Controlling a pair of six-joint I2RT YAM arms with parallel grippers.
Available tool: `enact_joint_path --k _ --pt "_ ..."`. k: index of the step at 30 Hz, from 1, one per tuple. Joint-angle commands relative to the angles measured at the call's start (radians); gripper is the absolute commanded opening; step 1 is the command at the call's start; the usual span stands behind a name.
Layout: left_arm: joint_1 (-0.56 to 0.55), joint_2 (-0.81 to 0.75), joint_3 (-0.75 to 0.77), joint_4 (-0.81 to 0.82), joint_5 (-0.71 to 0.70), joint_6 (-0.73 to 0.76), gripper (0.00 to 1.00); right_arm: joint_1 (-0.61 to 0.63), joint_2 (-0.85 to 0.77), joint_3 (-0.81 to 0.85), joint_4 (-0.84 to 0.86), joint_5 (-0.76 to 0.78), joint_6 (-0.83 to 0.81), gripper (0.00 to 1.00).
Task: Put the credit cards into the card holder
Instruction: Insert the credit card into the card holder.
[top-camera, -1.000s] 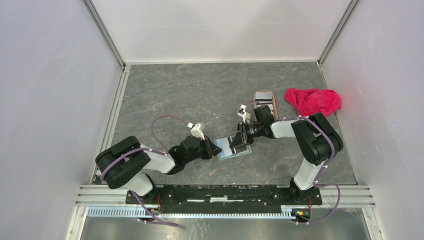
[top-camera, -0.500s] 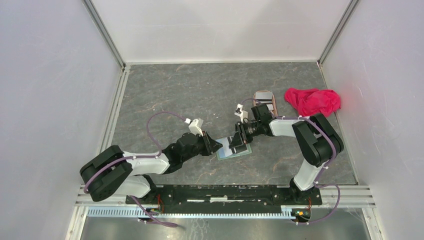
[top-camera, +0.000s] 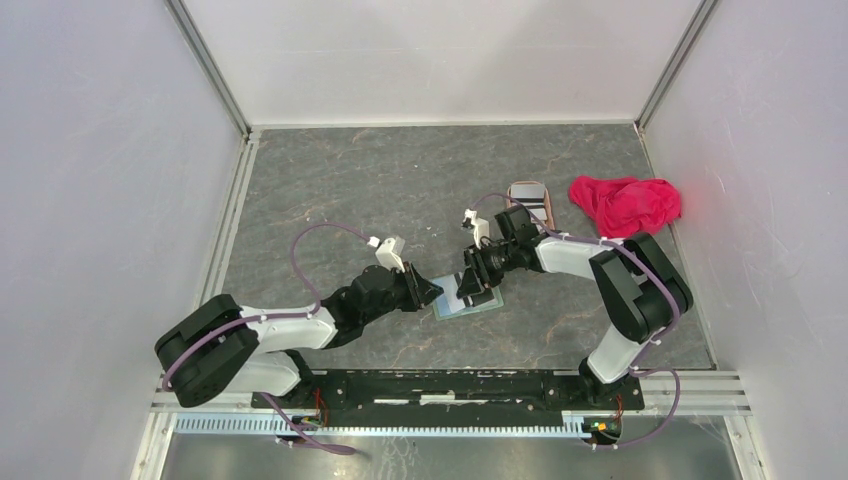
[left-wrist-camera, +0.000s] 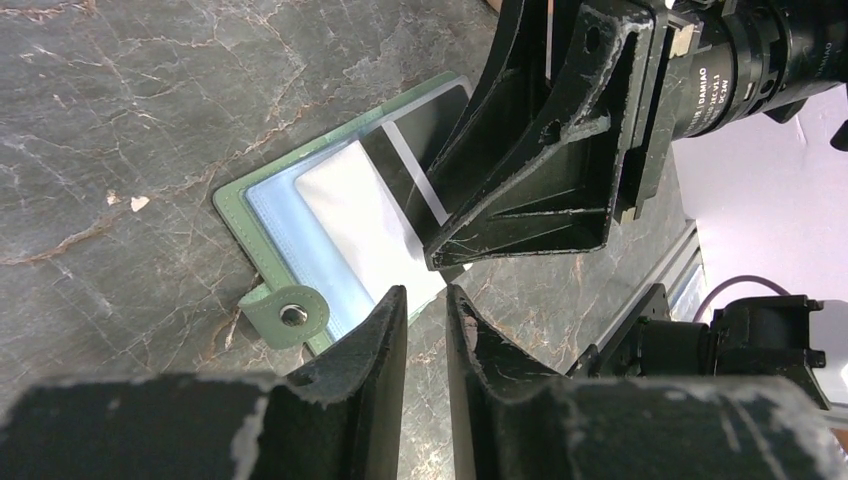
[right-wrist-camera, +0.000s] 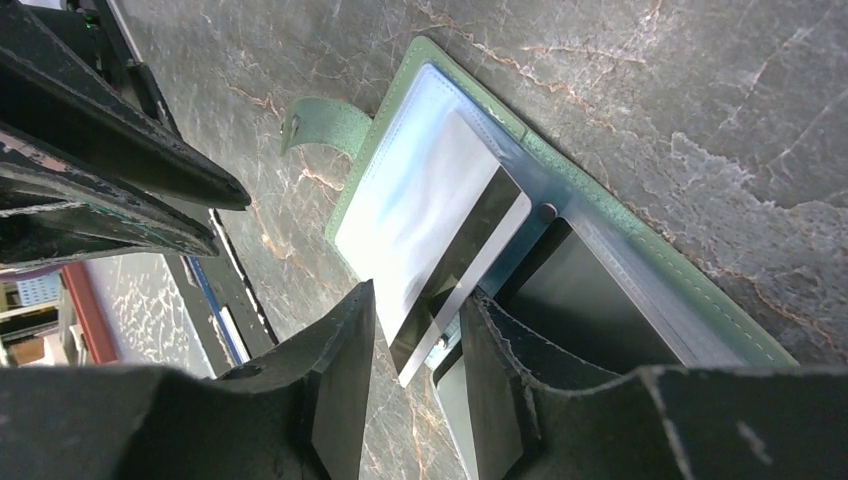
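Risk: the half-inserted credit card (right-wrist-camera: 455, 250) could be dragged back out or skewed if the right tool (right-wrist-camera: 420, 298), jaws parted and the card apparently released, were lifted carelessly. The card holder (top-camera: 467, 299) could be shoved by the left tool (left-wrist-camera: 425, 295), narrowly parted and empty, just beside its lower-left edge. The card holder was laid open mid-frame on the bench (top-camera: 400, 180), the card between the right tool's fingers.

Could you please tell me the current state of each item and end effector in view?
card holder, open, flat on the table.
white card, partly in a pocket, striped end out.
dark card, seated in the other pocket.
right end effector, open around the white card's end.
left end effector, narrowly open, empty.
red cloth, crumpled.
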Motion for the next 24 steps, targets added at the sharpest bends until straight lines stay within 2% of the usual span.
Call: enact_joint_path --k 1,4,10,19,24 --pt "0.01 -0.007 0.035 0.013 -0.035 0.016 0.29 0.001 -0.028 0.02 -0.04 0.09 -0.083 0.44" --pt "0.021 0.011 0.053 0.006 -0.053 -0.017 0.37 0.003 -0.04 0.019 -0.041 0.072 -0.103 0.45" --pt "0.037 0.043 0.081 0.023 -0.04 -0.057 0.38 0.003 -0.04 0.023 -0.044 -0.002 -0.119 0.46" --pt "0.061 0.157 0.145 0.102 0.004 -0.129 0.33 0.004 -0.008 0.011 -0.029 -0.128 -0.159 0.51" --pt "0.07 0.248 0.175 0.161 0.016 -0.221 0.25 0.003 0.018 0.006 -0.018 -0.151 -0.159 0.51"
